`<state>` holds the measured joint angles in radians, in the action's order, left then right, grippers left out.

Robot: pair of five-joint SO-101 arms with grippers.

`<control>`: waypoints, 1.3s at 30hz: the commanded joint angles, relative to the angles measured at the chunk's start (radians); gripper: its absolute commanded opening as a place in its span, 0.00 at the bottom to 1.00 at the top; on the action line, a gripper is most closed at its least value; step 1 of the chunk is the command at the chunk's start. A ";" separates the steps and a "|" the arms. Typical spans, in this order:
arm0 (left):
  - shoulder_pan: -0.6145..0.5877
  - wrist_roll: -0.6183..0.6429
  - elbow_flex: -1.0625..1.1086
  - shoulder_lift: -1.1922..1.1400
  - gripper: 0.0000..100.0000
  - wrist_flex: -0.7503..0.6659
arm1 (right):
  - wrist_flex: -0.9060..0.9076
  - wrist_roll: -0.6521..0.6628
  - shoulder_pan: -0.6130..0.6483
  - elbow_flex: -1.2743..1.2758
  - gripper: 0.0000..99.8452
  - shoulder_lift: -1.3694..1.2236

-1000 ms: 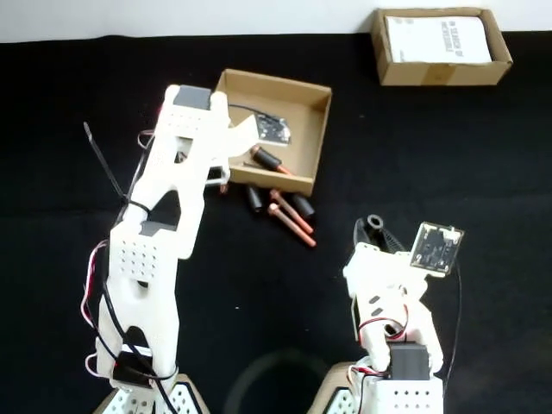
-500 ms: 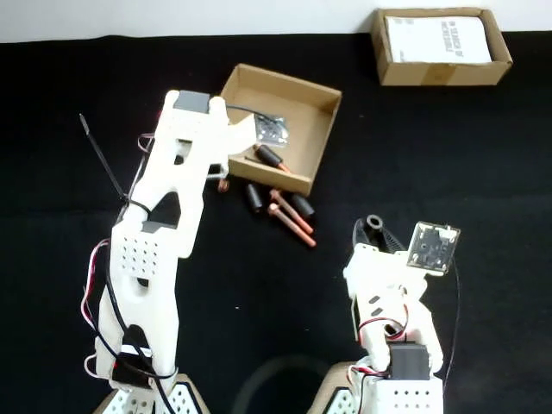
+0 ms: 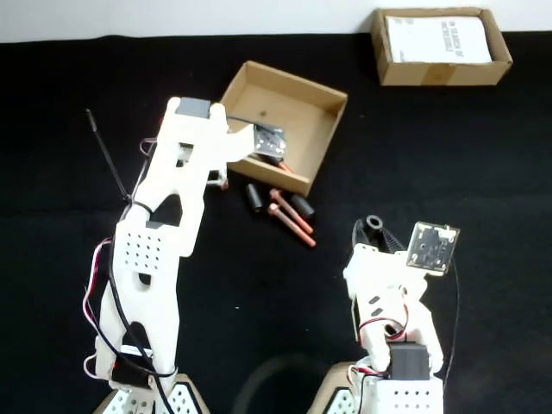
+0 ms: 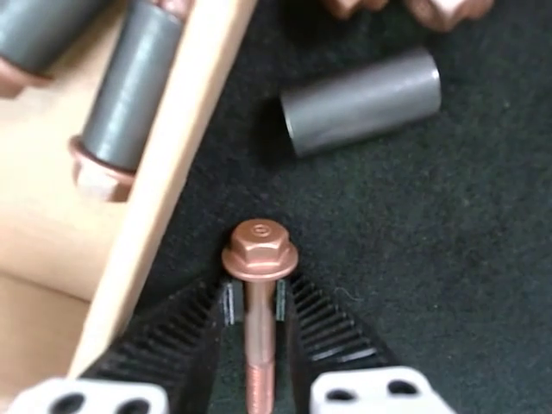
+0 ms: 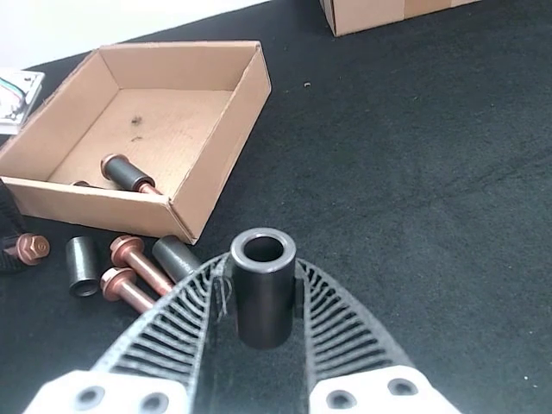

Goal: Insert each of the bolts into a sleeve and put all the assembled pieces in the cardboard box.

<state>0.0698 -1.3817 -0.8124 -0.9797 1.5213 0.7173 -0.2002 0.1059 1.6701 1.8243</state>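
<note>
beside the cardboard box (image 4: 168, 172), left hand (image 4: 252, 302) grips a bolt (image 4: 260, 257).

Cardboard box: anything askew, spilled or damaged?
The cardboard box sits skewed, its walls at an angle to the table's back edge. No damage visible, only a small dark speck on its floor. Two bolts and two sleeves lie loose just outside its near wall: unassembled parts, not a spill.

Three loose bolts (image 5: 127, 251), three empty sleeves (image 5: 84, 265), two assembled pieces (image 5: 123, 171), two cardboard boxes (image 5: 95, 207).
</note>
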 commanded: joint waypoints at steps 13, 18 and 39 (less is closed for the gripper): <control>0.033 0.333 -0.077 0.041 0.01 0.239 | -0.081 -0.132 -0.004 0.028 0.01 0.007; 0.070 0.729 -0.093 0.179 0.01 0.242 | -0.091 -0.132 0.053 0.021 0.01 0.007; 0.308 1.475 -0.085 0.777 0.01 0.176 | -0.091 -0.123 0.325 0.025 0.01 0.007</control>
<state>0.3368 0.0422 -0.8738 -0.3030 1.7238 0.6467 -0.3199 0.4173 1.6701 1.8243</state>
